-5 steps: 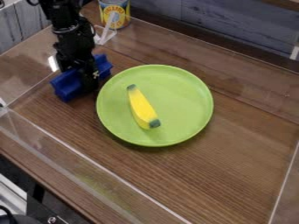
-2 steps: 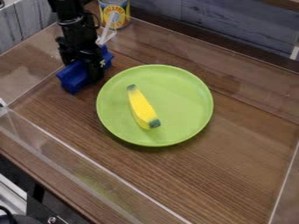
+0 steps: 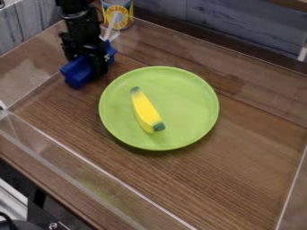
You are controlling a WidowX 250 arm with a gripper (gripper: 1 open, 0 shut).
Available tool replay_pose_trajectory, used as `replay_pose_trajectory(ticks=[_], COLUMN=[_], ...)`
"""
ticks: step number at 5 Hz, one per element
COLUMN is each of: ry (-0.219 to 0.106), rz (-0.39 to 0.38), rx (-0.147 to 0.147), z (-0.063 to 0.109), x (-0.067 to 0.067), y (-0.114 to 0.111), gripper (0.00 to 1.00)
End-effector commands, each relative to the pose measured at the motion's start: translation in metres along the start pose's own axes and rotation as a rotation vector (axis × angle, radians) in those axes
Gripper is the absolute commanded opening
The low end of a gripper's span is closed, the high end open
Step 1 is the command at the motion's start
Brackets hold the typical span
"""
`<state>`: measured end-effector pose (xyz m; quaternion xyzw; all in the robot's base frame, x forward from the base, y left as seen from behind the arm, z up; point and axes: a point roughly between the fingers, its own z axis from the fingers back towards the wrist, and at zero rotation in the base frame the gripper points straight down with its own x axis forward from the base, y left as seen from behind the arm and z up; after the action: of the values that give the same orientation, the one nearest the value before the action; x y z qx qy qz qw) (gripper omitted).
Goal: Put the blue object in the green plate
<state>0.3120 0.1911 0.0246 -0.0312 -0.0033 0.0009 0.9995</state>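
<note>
Black and jointed, the gripper [image 3: 84, 59] reaches down from the top left of the camera view, over the blue object [image 3: 79, 70]. Its dark fingers overlap the block so much that I can't tell whether they are apart, together or clamped on it. Blue shows on both sides of them: a bigger piece toward the lower left, and a small bit toward the upper right. From where I'm standing I can't make out whether the block is touching the wood beneath.

The block is off to the left of the green plate [image 3: 189, 110], near its upper left edge but outside the rim, with a strip of brown tabletop [image 3: 246, 166] visible between the two. The plate is round, lime green and by far the widest thing around, lying flat with its shallow rim.

On the plate, left of its middle, lies a yellow banana-shaped piece [image 3: 146, 110]. It runs at a slant, one end up toward the left and the other down toward the right, and both tips look darker than the body.

Up behind the block, just to the right of the arm, stands a can [image 3: 118, 14] with a yellow and blue label. Something pale and thin [image 3: 110, 38] slants down below it, too blurred for me to name. Dark boards [image 3: 228, 22] run behind the table's far edge.
</note>
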Motion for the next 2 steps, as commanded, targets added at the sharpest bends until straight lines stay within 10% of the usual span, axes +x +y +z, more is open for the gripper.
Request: replay_pose_trajectory(ticks=[1,2], ry=[-0.036,-0.031], rz=[0.031,0.06], rx=[0.036,0.042], z=[0.009,0.005], x=[0.008,0.011], y=[-0.006,-0.02], gripper=[0.0,0.0])
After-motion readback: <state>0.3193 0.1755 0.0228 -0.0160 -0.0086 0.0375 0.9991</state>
